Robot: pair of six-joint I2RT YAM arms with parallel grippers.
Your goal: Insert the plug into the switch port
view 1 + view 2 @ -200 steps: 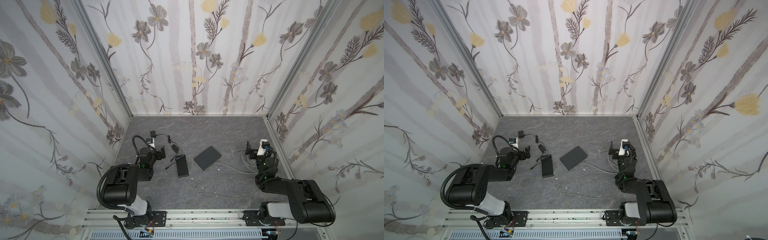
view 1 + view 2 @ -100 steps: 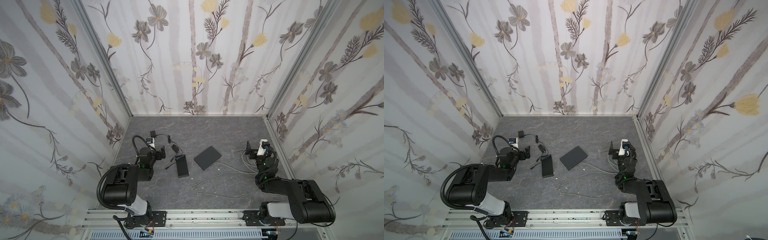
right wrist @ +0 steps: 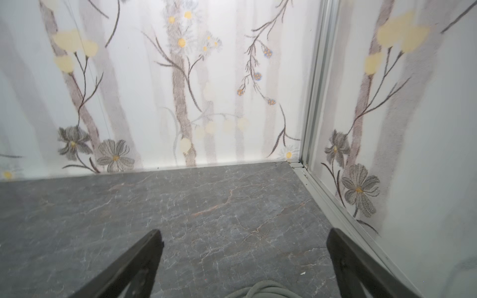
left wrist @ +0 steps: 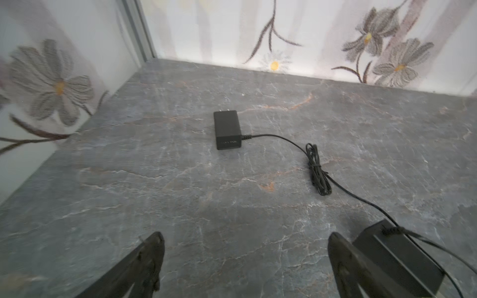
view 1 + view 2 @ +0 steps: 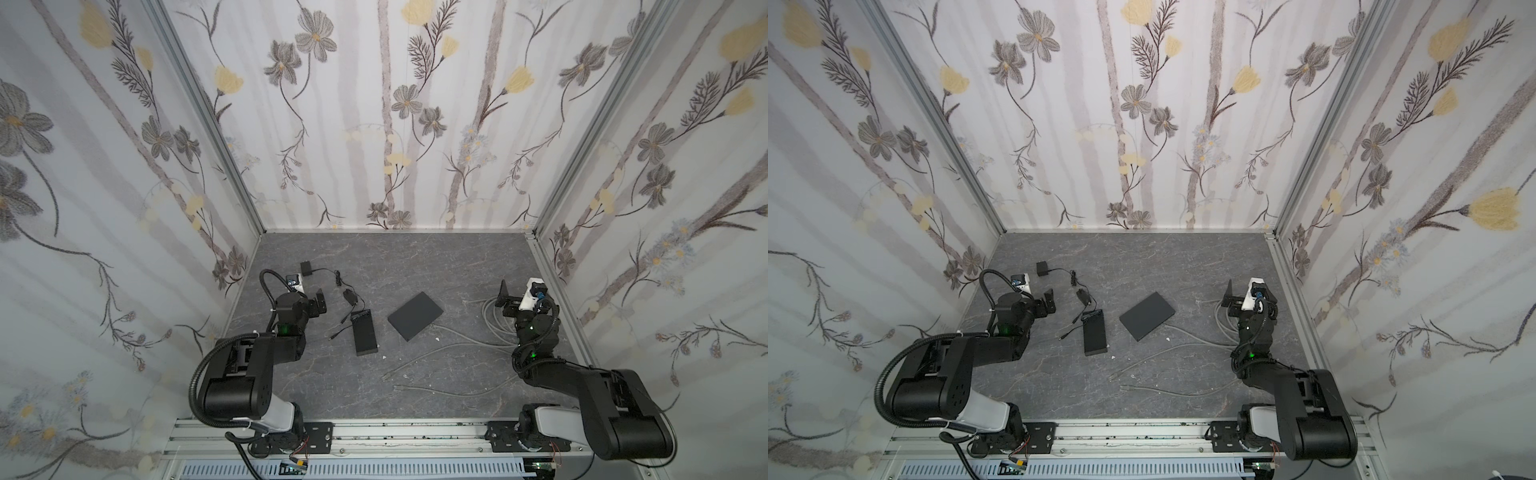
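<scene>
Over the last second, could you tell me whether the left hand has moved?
No: the left hand keeps the same spot beside the long black box.

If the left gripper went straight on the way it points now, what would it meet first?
Probably the black power adapter, lying nearly dead ahead of the open left gripper. Height and depth are hard to judge, so it might pass over it.

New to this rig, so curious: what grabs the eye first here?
The flowered walls enclose the grey tabletop on three sides. Mid-table lie a long black box and, to its right, a flat black slab, with loose grey cables further right. Both the left gripper and right gripper are open, empty.
</scene>
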